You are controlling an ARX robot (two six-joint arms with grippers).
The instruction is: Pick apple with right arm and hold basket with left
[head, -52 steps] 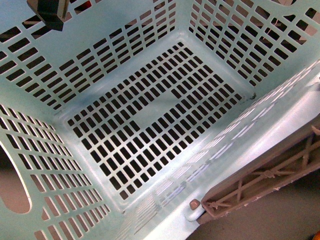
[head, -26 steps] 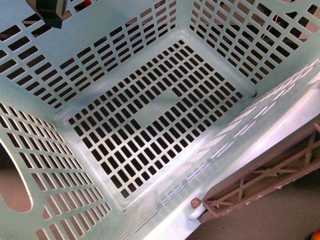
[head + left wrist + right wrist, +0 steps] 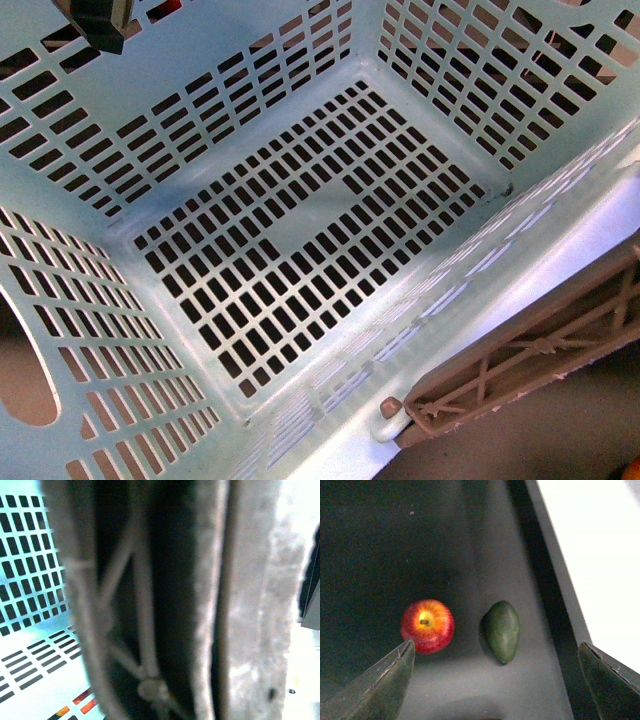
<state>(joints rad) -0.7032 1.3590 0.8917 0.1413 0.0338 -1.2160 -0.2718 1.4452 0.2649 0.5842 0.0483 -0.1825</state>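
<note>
The aqua basket (image 3: 300,215) fills the front view, seen from above; its slotted floor holds nothing. A brownish-grey ribbed handle (image 3: 520,365) lies along its near right rim. My left gripper (image 3: 100,22) shows as a dark block at the far rim, shut on the basket. The left wrist view is filled by the blurred ribbed handle (image 3: 150,600). In the right wrist view the red apple (image 3: 427,626) with a yellow stem patch lies on a dark grey surface. My right gripper (image 3: 497,680) is open above it, with the apple close by one fingertip (image 3: 385,680).
A dark green avocado-like fruit (image 3: 502,630) lies beside the apple, between the open fingers. A dark raised edge (image 3: 550,595) and a bright white area (image 3: 600,555) run along one side. An orange bit (image 3: 632,470) shows at the front view's lower right corner.
The basket has stayed in place in the front view; its near wall and handle sit as before. The left gripper has kept its hold at the far rim.
</note>
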